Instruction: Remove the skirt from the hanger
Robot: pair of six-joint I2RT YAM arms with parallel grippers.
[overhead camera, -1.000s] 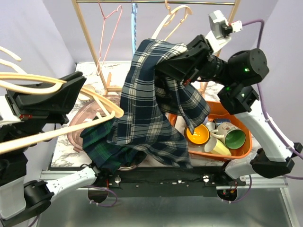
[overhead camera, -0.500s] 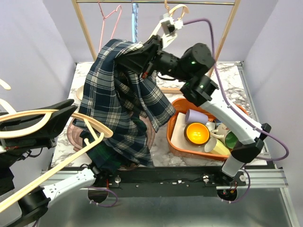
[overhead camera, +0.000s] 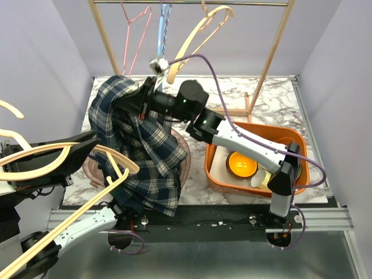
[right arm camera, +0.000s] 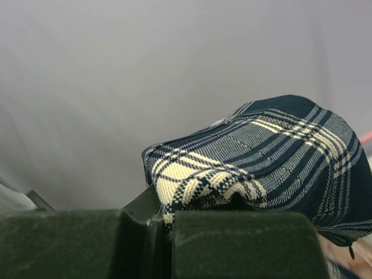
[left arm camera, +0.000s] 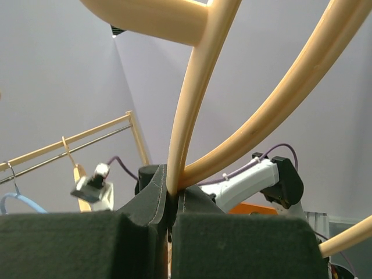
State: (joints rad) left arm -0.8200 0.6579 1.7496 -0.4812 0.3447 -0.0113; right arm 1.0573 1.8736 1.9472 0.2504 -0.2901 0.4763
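Right fingers [right arm camera: 244,247]: pinching a fold of the skirt [overhead camera: 148,154], which is hanging at nine o'clock over the counter [overhead camera: 273,96].
Left fingers [left arm camera: 75,244]: clamping the hanger [overhead camera: 55,156] at eight o'clock.
Doing it well: drawing the cloth toward nine o'clock, watching the hanger's tip for snagging.

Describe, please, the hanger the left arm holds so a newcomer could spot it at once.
Start at the clothes rail across the back, then come to the near left corner. There the left gripper is shut on a pale wooden hanger; other hangers hang from the rail.
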